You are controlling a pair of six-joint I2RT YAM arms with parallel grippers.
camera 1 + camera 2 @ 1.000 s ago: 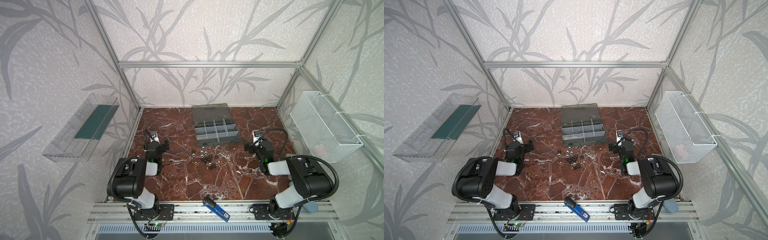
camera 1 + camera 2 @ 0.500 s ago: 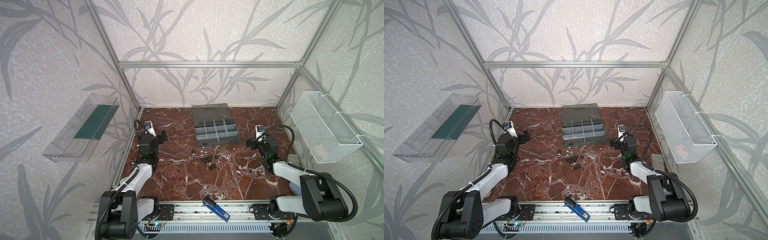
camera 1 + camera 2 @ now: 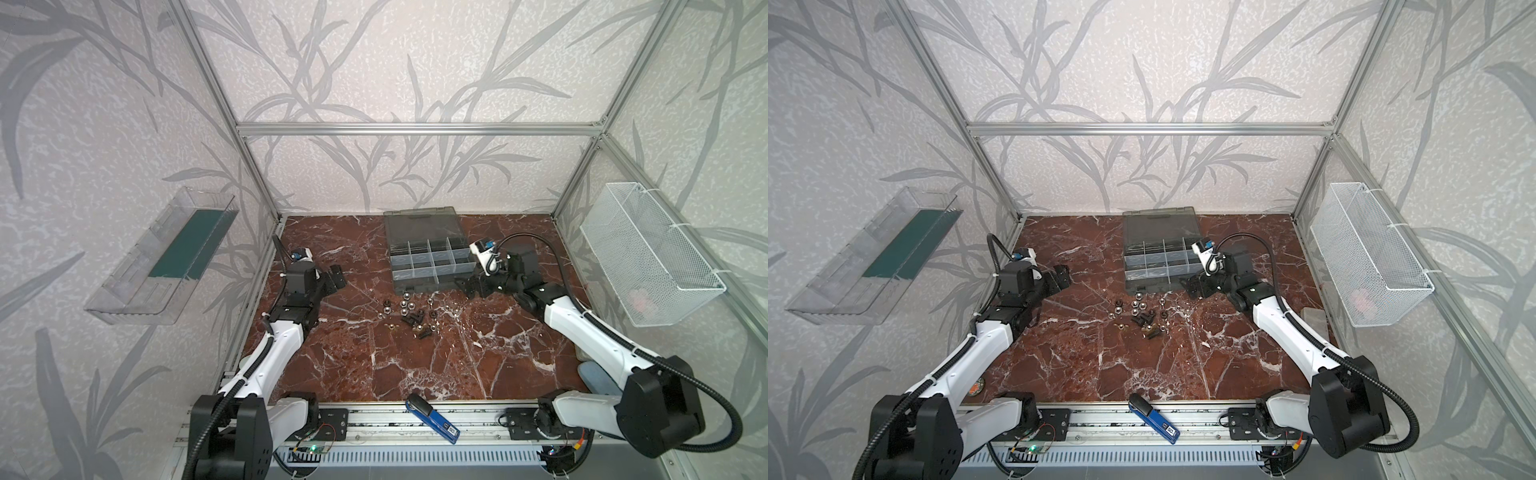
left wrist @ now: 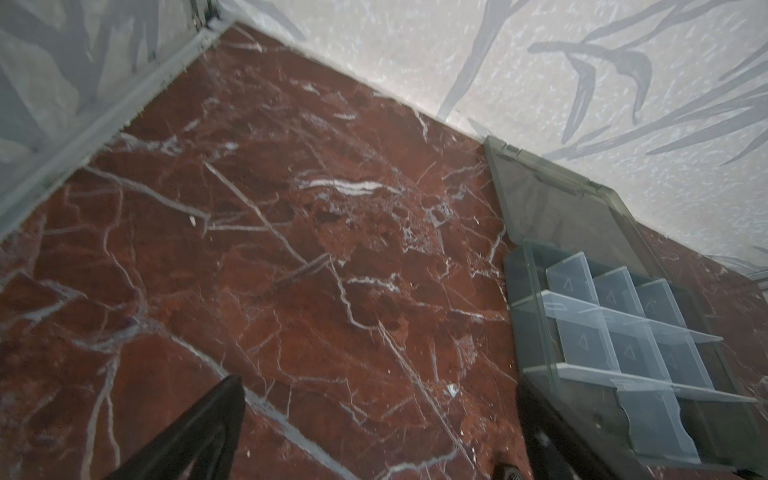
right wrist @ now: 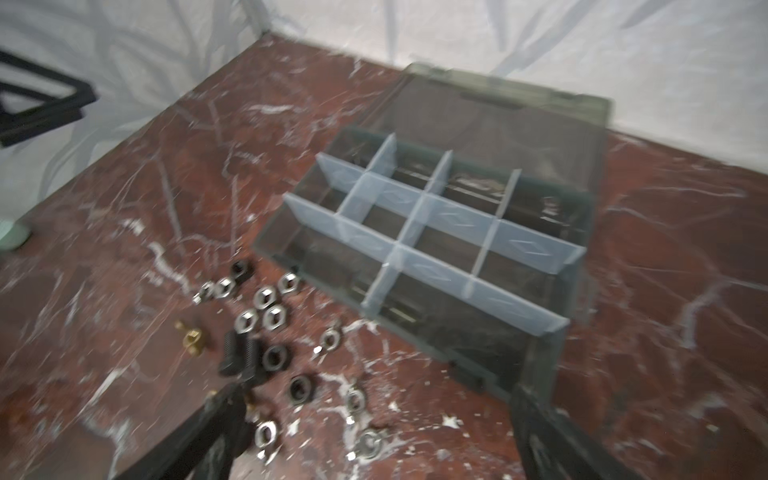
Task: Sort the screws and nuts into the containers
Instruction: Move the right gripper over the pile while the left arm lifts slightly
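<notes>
The nuts (image 3: 402, 305) and the dark screws (image 3: 417, 319) lie in a loose heap on the red marble floor, just in front of the grey organiser case (image 3: 420, 227). Its lid lies open and its containers (image 3: 432, 261) look empty. In the right wrist view shiny nuts (image 5: 270, 299) and a black screw (image 5: 239, 353) lie before the case (image 5: 415, 332). My right gripper (image 3: 467, 286) hangs open by the case's front right corner, above the heap's edge. My left gripper (image 3: 332, 280) is open over bare floor, left of the heap.
A white mesh basket (image 3: 648, 253) hangs on the right wall and a clear tray (image 3: 162, 257) on the left wall. A blue tool (image 3: 432, 417) lies on the front rail. A small brass wing nut (image 5: 191, 338) sits among the parts.
Both arms have unfolded from their crouched rest and stretched forward. The right gripper moved in toward the case's front corner; the left gripper rose and swung toward the middle. Both stayed open.
</notes>
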